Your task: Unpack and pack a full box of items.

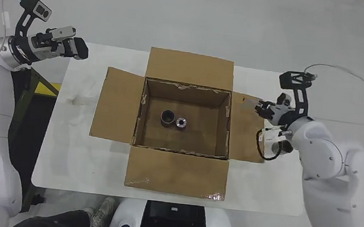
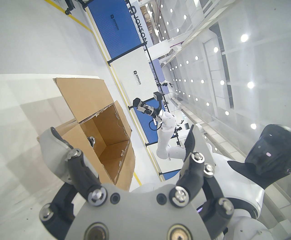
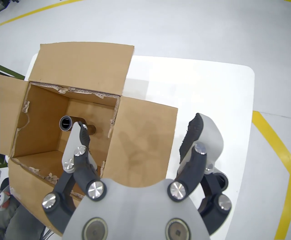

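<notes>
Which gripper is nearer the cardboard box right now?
Right. The right gripper hovers over a side flap of the cardboard box; the left gripper sits by the far corner of the table, apart from the box.

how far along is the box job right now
Done: the box flaps are open. In hand: nothing; left gripper and right gripper are both open beside the box. Remaining: two small round parts sit on the box floor, to lift out, or more to pack; which phase is unclear.

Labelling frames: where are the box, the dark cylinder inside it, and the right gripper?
box [image 1: 173, 172]: top view, near flap.
dark cylinder [image 1: 168, 117]: top view, its round end.
right gripper [image 3: 138, 120]: right wrist view, midway between fingertips.
</notes>
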